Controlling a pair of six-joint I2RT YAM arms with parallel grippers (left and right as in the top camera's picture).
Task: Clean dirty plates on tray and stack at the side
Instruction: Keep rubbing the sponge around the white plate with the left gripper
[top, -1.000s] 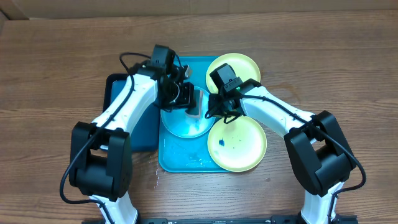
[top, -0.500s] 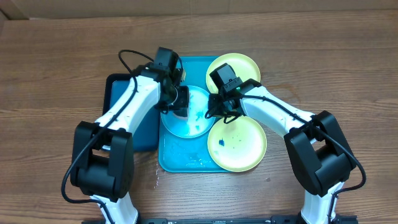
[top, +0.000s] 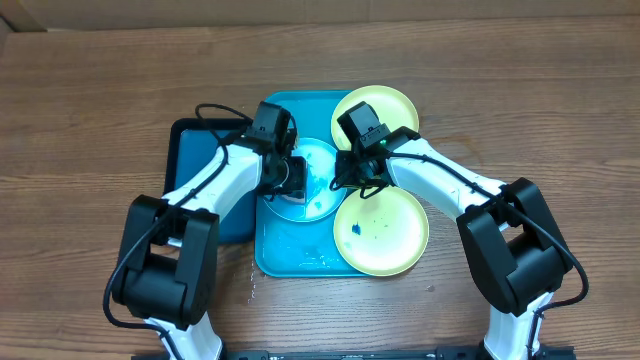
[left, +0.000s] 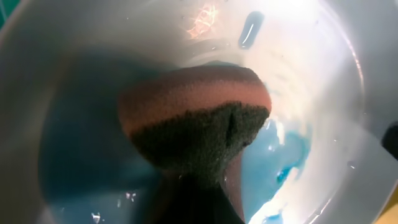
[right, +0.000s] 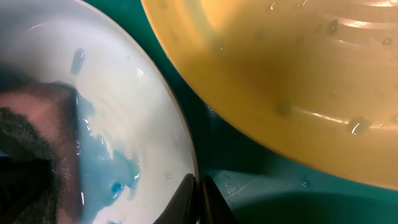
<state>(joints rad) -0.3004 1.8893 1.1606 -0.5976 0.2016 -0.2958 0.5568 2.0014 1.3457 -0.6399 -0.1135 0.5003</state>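
The left pincer (top: 292, 180) is clamped shut on a brown foam sponge with a dark green scouring face (left: 199, 124), pressing it onto the light blue round plastic plate (top: 322, 168) directly beneath. In the last second it has swept across the plate, so scrubbing is under way; blue smear (left: 283, 158) remains to its right. The right pincer (right: 199, 194) is closed and appears to pinch that plate's rim, steadying it inside the large turquoise rectangular plastic tray (top: 290, 255).
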